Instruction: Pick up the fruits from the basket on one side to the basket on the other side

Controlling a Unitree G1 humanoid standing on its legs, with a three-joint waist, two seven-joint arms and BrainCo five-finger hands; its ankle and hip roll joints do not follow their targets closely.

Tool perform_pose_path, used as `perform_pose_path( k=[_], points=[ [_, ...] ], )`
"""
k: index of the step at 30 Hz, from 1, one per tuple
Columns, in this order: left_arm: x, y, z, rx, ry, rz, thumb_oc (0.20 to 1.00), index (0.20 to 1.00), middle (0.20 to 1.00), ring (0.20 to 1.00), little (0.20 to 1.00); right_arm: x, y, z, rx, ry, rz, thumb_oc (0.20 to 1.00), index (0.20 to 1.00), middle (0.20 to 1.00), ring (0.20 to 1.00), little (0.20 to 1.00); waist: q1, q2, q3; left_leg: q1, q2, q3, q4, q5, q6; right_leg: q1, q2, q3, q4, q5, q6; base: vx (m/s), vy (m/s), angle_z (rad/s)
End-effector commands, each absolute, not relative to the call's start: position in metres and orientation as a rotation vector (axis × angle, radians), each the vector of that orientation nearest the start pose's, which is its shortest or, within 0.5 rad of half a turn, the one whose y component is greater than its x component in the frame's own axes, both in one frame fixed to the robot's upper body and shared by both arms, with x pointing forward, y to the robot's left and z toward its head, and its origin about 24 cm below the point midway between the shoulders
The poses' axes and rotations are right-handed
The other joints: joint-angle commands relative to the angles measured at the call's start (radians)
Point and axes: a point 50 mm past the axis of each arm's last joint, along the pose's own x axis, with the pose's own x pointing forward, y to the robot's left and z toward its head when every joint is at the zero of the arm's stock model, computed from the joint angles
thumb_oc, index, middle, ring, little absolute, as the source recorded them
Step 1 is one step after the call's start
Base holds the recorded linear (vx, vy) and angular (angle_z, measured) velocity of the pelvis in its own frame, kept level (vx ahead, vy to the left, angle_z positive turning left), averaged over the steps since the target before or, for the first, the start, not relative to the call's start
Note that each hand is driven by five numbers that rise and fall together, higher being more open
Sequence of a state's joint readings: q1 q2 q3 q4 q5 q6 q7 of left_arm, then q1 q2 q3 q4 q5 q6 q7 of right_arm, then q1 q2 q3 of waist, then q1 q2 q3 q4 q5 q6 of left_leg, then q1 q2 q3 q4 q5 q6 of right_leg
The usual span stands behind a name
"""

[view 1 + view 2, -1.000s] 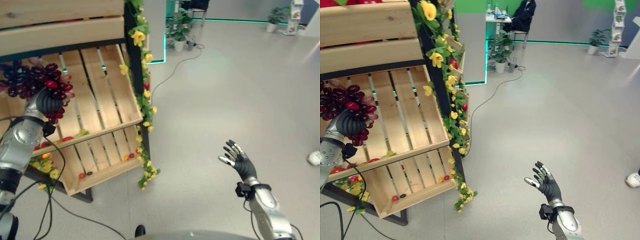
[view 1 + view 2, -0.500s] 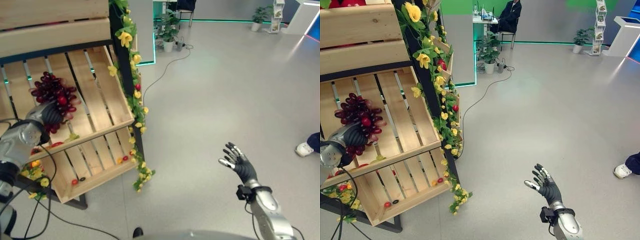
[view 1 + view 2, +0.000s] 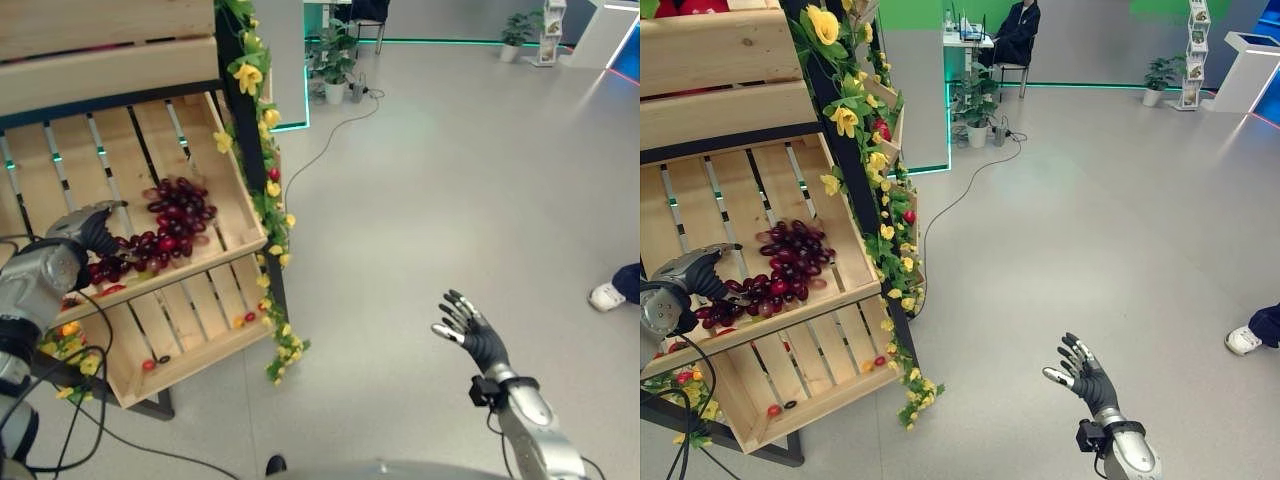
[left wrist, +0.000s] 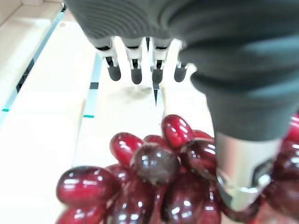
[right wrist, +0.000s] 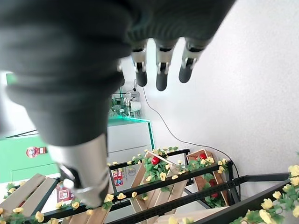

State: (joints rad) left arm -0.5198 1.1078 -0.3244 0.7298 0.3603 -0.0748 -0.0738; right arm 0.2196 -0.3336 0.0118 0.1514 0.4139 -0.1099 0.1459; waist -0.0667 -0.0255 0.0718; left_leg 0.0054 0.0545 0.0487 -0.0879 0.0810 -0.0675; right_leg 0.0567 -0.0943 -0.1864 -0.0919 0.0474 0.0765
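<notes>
Grapes (image 3: 780, 272) lie on the sloped crate (image 3: 830, 215); left hand (image 3: 702, 272) fingers extended, holding nothing. Right hand (image 3: 1082, 372) splayed, empty. Risk: bunch sliding to the crate's lower lip.

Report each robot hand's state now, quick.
Left robot hand: open, fingers straight above the red grape bunch lying in the wooden crate.
Right robot hand: open, fingers spread, holding nothing, over the floor.

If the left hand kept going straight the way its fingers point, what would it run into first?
Probably the wooden slats of the crate. The left hand lies open by the bunch of red grapes, fingers reaching over bare slats beyond it; depth is hard to judge.
</notes>
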Motion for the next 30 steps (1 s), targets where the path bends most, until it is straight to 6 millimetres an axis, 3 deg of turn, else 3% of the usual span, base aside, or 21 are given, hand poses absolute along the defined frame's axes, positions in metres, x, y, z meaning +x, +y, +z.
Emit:
perform_pose_path(
  k=[1,7,8,9,11,14,17,18,19,20,21,22,23,25,30],
  points=[
    [0.317,0.385,0.197,1.496,0.223,0.259,1.000,1.000,1.000,1.000,1.000,0.211,-0.234,0.020,0.031,0.082,0.068,1.000,1.000,1.000,1.000,1.000,-0.002,0.015,0.024,0.033,-0.027,0.006,0.001,-0.093,0.013,0.008,-0.026,-0.048,0.005,-0.051,0.089,0.00,0.000,0.00],
    [0.320,0.375,0.209,1.571,0.123,0.307,1.000,1.000,1.000,1.000,1.000,0.208,-0.233,0.020,0.029,0.082,0.072,1.000,1.000,1.000,1.000,1.000,-0.001,0.014,0.023,0.035,-0.028,0.004,0.001,-0.096,0.012,0.011,-0.026,-0.052,0.005,-0.055,0.089,0.00,0.000,0.00],
    [0.327,0.359,0.217,1.587,-0.016,0.384,1.000,1.000,1.000,1.000,1.000,0.209,-0.230,0.020,0.025,0.076,0.080,1.000,1.000,1.000,1.000,1.000,-0.002,0.010,0.025,0.034,-0.027,0.003,0.001,-0.095,0.011,0.010,-0.025,-0.053,0.005,-0.056,0.088,0.00,0.000,0.00],
    [0.327,0.359,0.216,1.586,-0.015,0.385,1.000,1.000,1.000,1.000,1.000,0.209,-0.230,0.020,0.023,0.076,0.080,1.000,1.000,1.000,1.000,1.000,-0.002,0.011,0.025,0.035,-0.027,0.003,0.001,-0.095,0.011,0.010,-0.025,-0.053,0.005,-0.056,0.088,0.00,0.000,0.00],
    [0.315,0.336,0.223,1.490,-0.242,0.421,1.000,1.000,1.000,1.000,1.000,0.206,-0.236,0.023,0.013,0.065,0.048,1.000,1.000,1.000,1.000,1.000,0.009,0.004,0.028,0.034,-0.026,0.002,0.001,-0.095,0.010,0.009,-0.024,-0.053,0.005,-0.060,0.084,0.00,0.000,0.00],
    [0.294,0.326,0.209,1.278,-0.326,0.333,1.000,1.000,1.000,1.000,1.000,0.202,-0.246,0.022,0.015,0.072,-0.019,1.000,1.000,1.000,1.000,1.000,0.016,0.005,0.023,0.036,-0.027,-0.004,0.001,-0.098,0.010,0.013,-0.024,-0.054,0.005,-0.064,0.079,0.00,0.000,0.00],
    [0.281,0.319,0.205,1.185,-0.358,0.269,1.000,1.000,1.000,1.000,1.000,0.201,-0.252,0.021,0.027,0.070,-0.066,1.000,1.000,1.000,1.000,1.000,0.017,0.008,0.016,0.043,-0.026,-0.004,0.001,-0.103,0.011,0.021,-0.022,-0.053,0.005,-0.068,0.075,0.03,-0.005,0.01],
    [0.279,0.301,0.199,1.085,-0.423,0.222,1.000,1.000,1.000,1.000,1.000,0.203,-0.253,0.021,0.040,0.061,-0.090,1.000,1.000,1.000,1.000,1.000,0.019,0.007,0.015,0.046,-0.025,-0.009,0.002,-0.104,0.010,0.026,-0.019,-0.053,0.005,-0.074,0.069,0.00,0.000,0.00],
    [0.278,0.300,0.198,1.084,-0.423,0.222,1.000,1.000,1.000,1.000,1.000,0.203,-0.253,0.021,0.039,0.061,-0.090,1.000,1.000,1.000,1.000,1.000,0.018,0.008,0.016,0.047,-0.025,-0.009,0.002,-0.104,0.010,0.026,-0.018,-0.053,0.005,-0.074,0.069,0.02,-0.046,0.03],
    [0.271,0.283,0.190,0.963,-0.478,0.174,1.000,1.000,1.000,1.000,1.000,0.203,-0.255,0.021,0.041,0.051,-0.113,1.000,1.000,1.000,1.000,1.000,0.021,0.002,0.016,0.050,-0.024,-0.015,0.004,-0.106,0.009,0.033,-0.014,-0.055,0.005,-0.079,0.062,0.01,-0.033,0.03],
    [0.270,0.283,0.189,0.961,-0.476,0.175,1.000,1.000,1.000,1.000,1.000,0.203,-0.256,0.022,0.038,0.052,-0.112,1.000,1.000,1.000,1.000,1.000,0.019,0.005,0.015,0.052,-0.023,-0.015,0.004,-0.106,0.009,0.034,-0.014,-0.055,0.006,-0.079,0.061,0.01,-0.074,0.03],
    [0.261,0.263,0.180,0.800,-0.541,0.143,1.000,1.000,1.000,1.000,1.000,0.201,-0.257,0.021,0.051,0.047,-0.137,1.000,1.000,1.000,1.000,1.000,0.023,-0.003,0.016,0.053,-0.018,-0.020,0.007,-0.106,0.007,0.039,-0.008,-0.057,0.006,-0.087,0.052,0.00,-0.043,0.01],
    [0.259,0.263,0.180,0.796,-0.538,0.143,1.000,1.000,1.000,1.000,1.000,0.201,-0.257,0.021,0.048,0.049,-0.137,1.000,1.000,1.000,1.000,1.000,0.022,0.000,0.015,0.055,-0.018,-0.020,0.006,-0.106,0.007,0.041,-0.007,-0.057,0.007,-0.087,0.052,0.00,-0.081,0.09],
    [0.250,0.243,0.168,0.659,-0.560,0.058,1.000,1.000,1.000,1.000,1.000,0.199,-0.259,0.020,0.054,0.048,-0.154,1.000,1.000,1.000,1.000,1.000,0.019,-0.003,0.013,0.060,-0.012,-0.025,0.009,-0.106,0.004,0.048,0.001,-0.054,0.006,-0.095,0.042,-0.01,-0.076,0.10],
    [0.243,0.230,0.153,0.534,-0.505,-0.068,1.000,1.000,1.000,1.000,1.000,0.201,-0.262,0.026,0.062,0.018,-0.173,1.000,1.000,1.000,1.000,1.000,0.014,0.006,0.019,0.054,0.001,-0.035,0.036,-0.103,-0.003,0.052,0.015,-0.046,0.012,-0.109,0.023,-0.03,-0.073,0.01]
  ],
)
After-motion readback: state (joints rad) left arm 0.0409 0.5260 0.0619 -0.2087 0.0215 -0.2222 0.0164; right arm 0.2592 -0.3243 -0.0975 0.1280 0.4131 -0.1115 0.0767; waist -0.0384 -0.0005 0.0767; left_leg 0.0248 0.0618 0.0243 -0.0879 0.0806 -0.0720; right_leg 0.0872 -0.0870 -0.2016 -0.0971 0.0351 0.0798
